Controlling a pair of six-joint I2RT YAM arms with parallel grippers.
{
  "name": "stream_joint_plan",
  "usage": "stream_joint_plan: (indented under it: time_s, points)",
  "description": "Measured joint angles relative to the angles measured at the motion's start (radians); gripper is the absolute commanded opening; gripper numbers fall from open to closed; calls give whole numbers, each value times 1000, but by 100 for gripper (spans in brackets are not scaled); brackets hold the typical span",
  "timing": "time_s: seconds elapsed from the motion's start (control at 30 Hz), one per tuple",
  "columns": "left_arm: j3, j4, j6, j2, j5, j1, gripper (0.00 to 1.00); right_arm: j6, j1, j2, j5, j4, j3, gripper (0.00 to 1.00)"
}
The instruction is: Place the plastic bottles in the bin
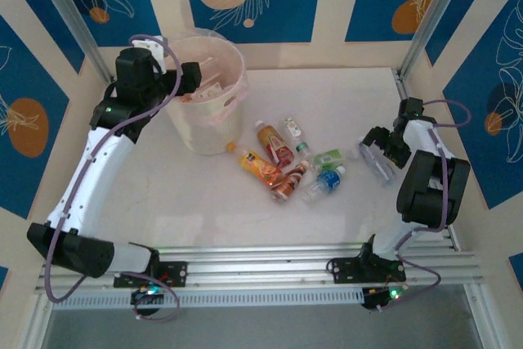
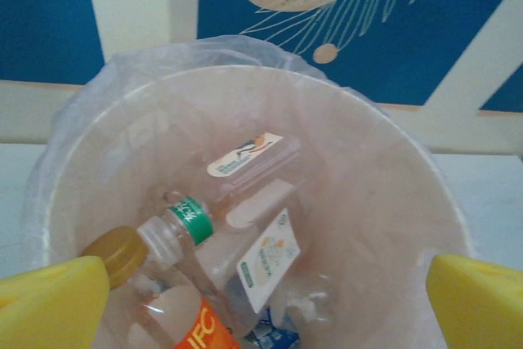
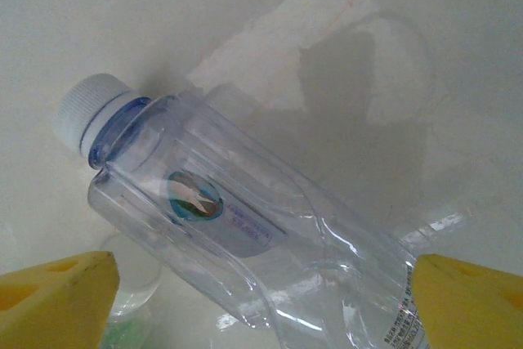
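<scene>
The cream bin (image 1: 202, 124) with its pinkish bag stands at the back left. My left gripper (image 1: 185, 79) hangs open over its mouth, nothing between the yellow fingertips (image 2: 51, 304). Inside the bin (image 2: 245, 71) lie several plastic bottles, among them an orange-labelled one with a gold cap (image 2: 176, 316) and a green-banded one (image 2: 196, 220). My right gripper (image 1: 379, 154) is low at the right, open, its fingertips (image 3: 57, 300) either side of a clear white-capped bottle (image 3: 245, 218) lying on the table. Several more bottles (image 1: 286, 165) lie in a cluster mid-table.
The cluster sits between the bin and my right gripper, with a green-labelled bottle (image 1: 328, 157) and a blue-labelled one (image 1: 328, 180) closest to the right gripper. Blue patterned walls and metal posts (image 1: 429, 14) enclose the white table (image 1: 204, 202).
</scene>
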Motion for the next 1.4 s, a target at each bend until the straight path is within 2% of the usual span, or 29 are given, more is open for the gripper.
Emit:
stream_joint_plan:
  time_s: [0.4, 0.73, 1.13, 1.4]
  points:
    - [-7, -2, -35, -34, 88, 0, 99, 4, 0, 0, -25, -8, -18, 81]
    - [-11, -2, -47, -34, 108, 0, 99, 5, 0, -5, -60, -12, -56, 80]
    - [-11, -11, -51, -34, 113, 0, 99, 19, -3, 32, -52, -11, -53, 71]
    - [-11, -18, -54, -34, 114, 0, 99, 24, -3, 82, -36, -14, -53, 74]
